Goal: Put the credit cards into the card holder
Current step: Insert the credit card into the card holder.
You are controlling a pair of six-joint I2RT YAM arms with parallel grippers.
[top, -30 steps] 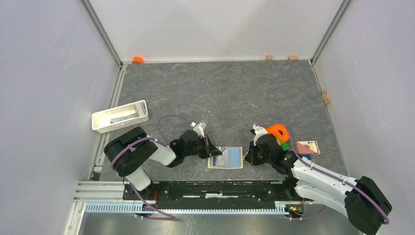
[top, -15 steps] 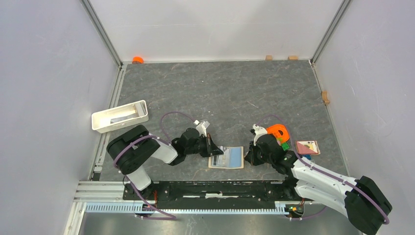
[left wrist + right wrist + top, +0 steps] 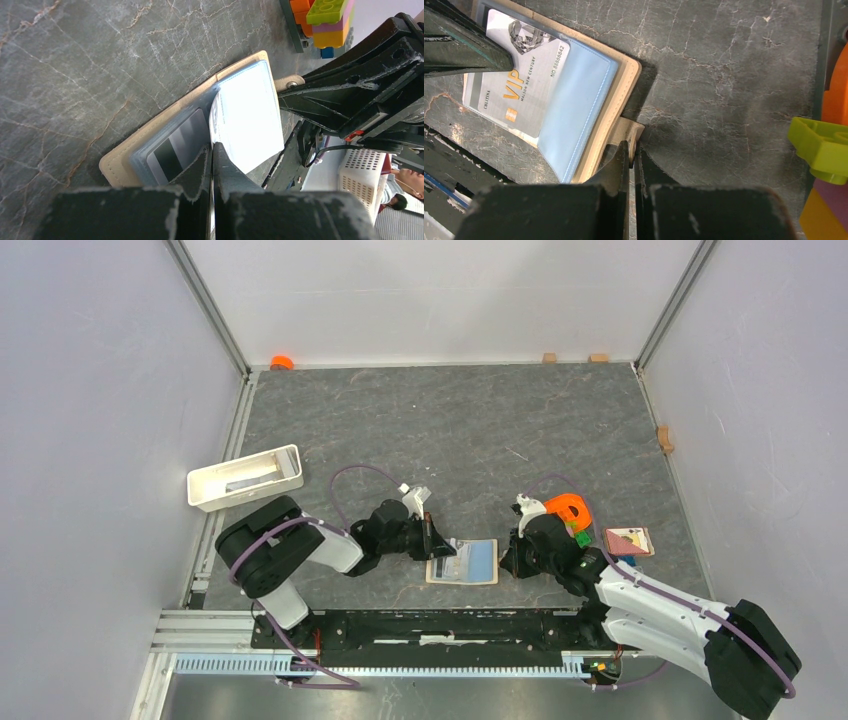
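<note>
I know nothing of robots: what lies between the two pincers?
The open card holder, clear in the top view; the left pincer grips a card over it, the right pincer pinches its snap tab.

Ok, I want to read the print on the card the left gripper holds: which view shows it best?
Right wrist: the VIP card faces the camera, lettering and number legible. Left wrist shows it washed out by glare, pinched in the left gripper. Top external shows only a small pale patch on the card holder.
</note>
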